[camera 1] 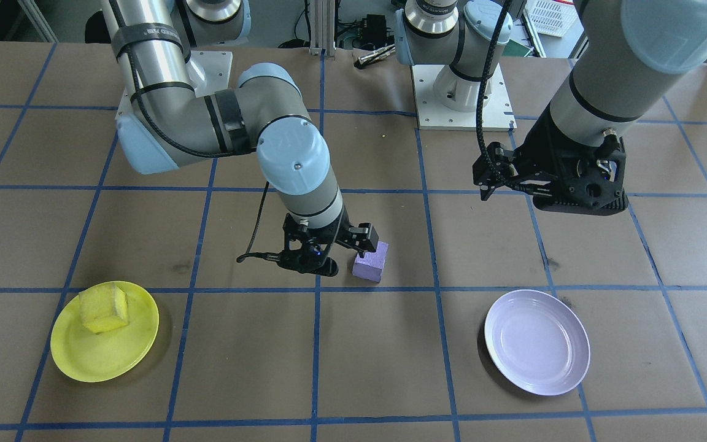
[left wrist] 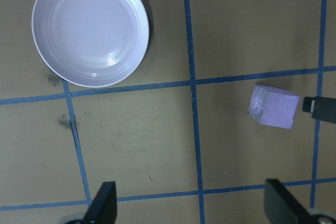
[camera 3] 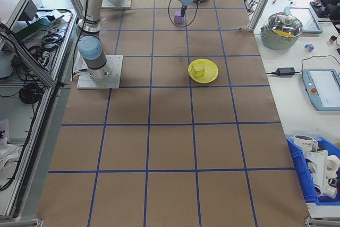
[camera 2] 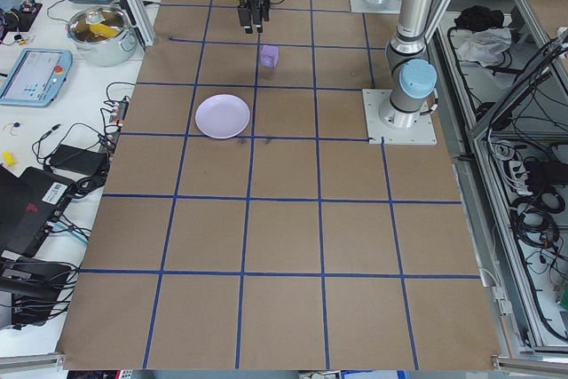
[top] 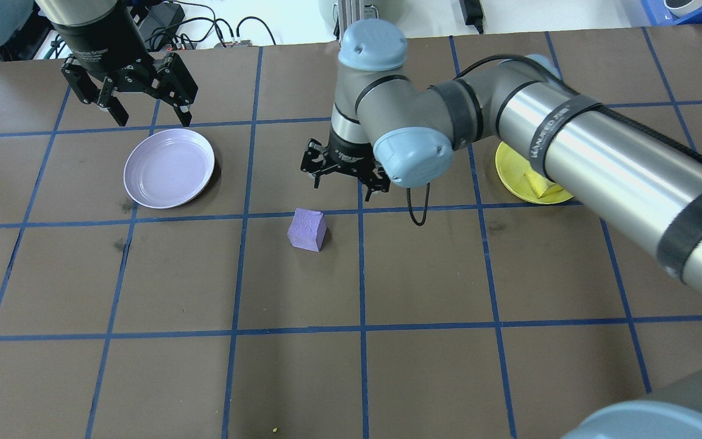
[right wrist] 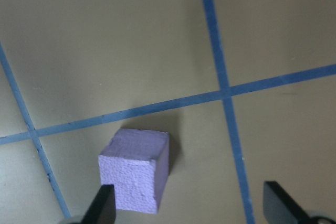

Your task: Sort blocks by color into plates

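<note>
The purple block (top: 307,230) lies on the brown table near the centre, also seen as the purple block (right wrist: 135,169) in the right wrist view. My right gripper (top: 343,183) hangs open just above and beside it; the block sits by one fingertip (right wrist: 102,205), not squarely between the two. A yellow block (camera 1: 103,307) rests in the yellow plate (camera 1: 105,359). The lavender plate (top: 168,167) holds nothing. Beyond this plate, raised above the table, my left gripper (top: 138,107) stands open and holds nothing.
Blue tape lines divide the brown table (top: 424,274) into squares. The right arm's long forearm (top: 601,158) crosses over part of the yellow plate in the overhead view. The arm bases (camera 1: 461,98) stand at the robot's edge of the table.
</note>
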Controlling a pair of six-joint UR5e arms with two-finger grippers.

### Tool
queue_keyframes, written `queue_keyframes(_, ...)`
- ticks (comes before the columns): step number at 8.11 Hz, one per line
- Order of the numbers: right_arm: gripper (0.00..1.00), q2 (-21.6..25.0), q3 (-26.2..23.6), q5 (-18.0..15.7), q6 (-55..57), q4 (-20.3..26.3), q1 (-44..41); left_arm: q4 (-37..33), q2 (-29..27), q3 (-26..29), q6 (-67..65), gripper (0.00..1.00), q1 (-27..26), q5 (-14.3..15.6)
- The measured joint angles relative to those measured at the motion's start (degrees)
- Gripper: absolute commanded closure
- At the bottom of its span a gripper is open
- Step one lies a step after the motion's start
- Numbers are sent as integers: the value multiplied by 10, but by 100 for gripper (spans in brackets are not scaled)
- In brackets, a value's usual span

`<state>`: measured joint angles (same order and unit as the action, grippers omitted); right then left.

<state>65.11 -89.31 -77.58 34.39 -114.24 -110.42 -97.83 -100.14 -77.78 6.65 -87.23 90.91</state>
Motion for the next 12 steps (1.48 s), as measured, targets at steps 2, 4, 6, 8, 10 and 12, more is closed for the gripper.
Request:
queue_keyframes(2,0,37,1,-22,-117,39,71,0,-9,-3,-25,5,-14,-1)
queue_keyframes(4,0,76,1,-67,-253,67,139,30,-21,-31,-42,18,-56,-6)
queue_keyframes(6,0,108,1,-124,-363,74,184,99,-28,-93,-63,0,-87,-8)
queue_keyframes(8,0,127,4,-143,-421,76,209,202,-31,-174,-76,0,-126,-8)
queue_keyframes(10,0,151,2,-143,-415,79,215,289,-49,-221,-83,0,-145,-8)
queue_keyframes(12,0,166,-3,-146,-383,85,216,311,-66,-232,-71,0,-150,-9)
